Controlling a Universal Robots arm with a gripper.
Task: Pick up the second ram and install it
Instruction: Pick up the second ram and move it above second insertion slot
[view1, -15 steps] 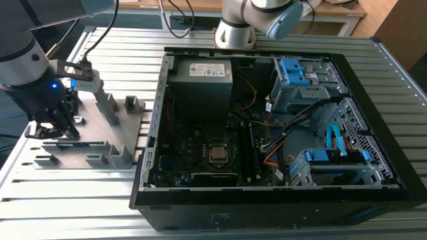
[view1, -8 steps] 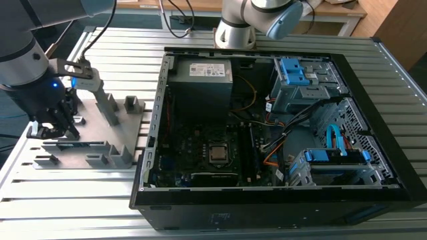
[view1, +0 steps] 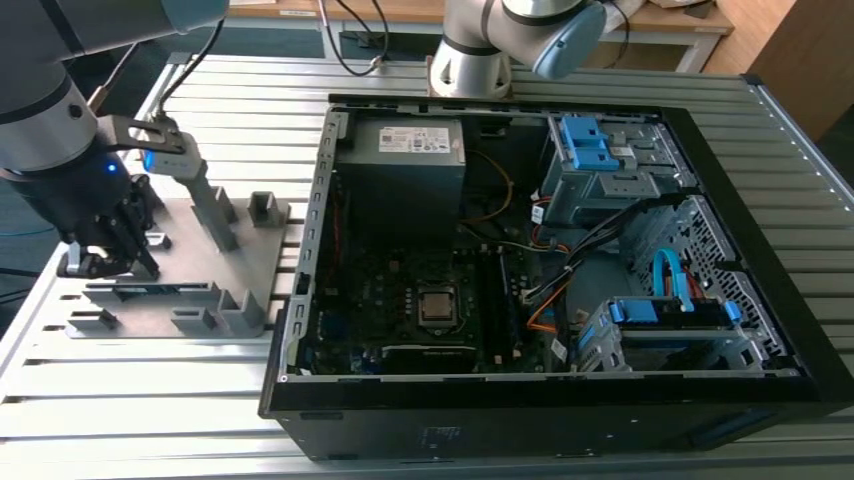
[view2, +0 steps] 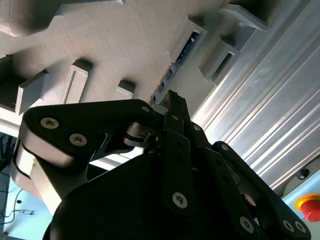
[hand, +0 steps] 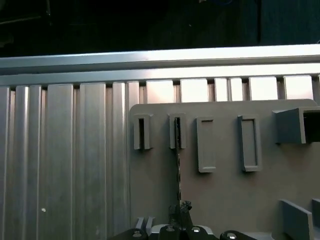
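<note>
1. The pincer (hand: 180, 209) is down over the grey fixture plate (hand: 225, 200) at the exterior view's left. Its fingers sit close together about the near end of the second ram (hand: 177, 162). It looks clenched on the stick, though its own dark body hides part of the fingertips in both wrist views.
2. The second ram stands on edge in the fixture plate. In the first wrist view it is a thin dark strip running from the pincer to a slotted block (hand: 176, 131), where its far end sits. In the second wrist view its blue-green face (view2: 185, 46) shows inside that slot.
3. More grey blocks stand on the plate in a row beside the slotted block, and taller uprights (view1: 214, 212) rise from it in the exterior view.
4. The plate lies on a ribbed aluminium tabletop (view1: 134, 420), just beside the computer case (view1: 534, 405).
5. The computer case lies on its side with the panel off. The motherboard (view1: 387, 285) and processor socket (view1: 437, 307) sit low in it, and a grey power supply (view1: 400, 150) lies above them.
6. Beyond the case stands the base of another arm (view1: 467, 55).
7. Toward the exterior view's right, blue drive brackets (view1: 587, 140) and loose cables (view1: 574, 255) fill the case.
</note>
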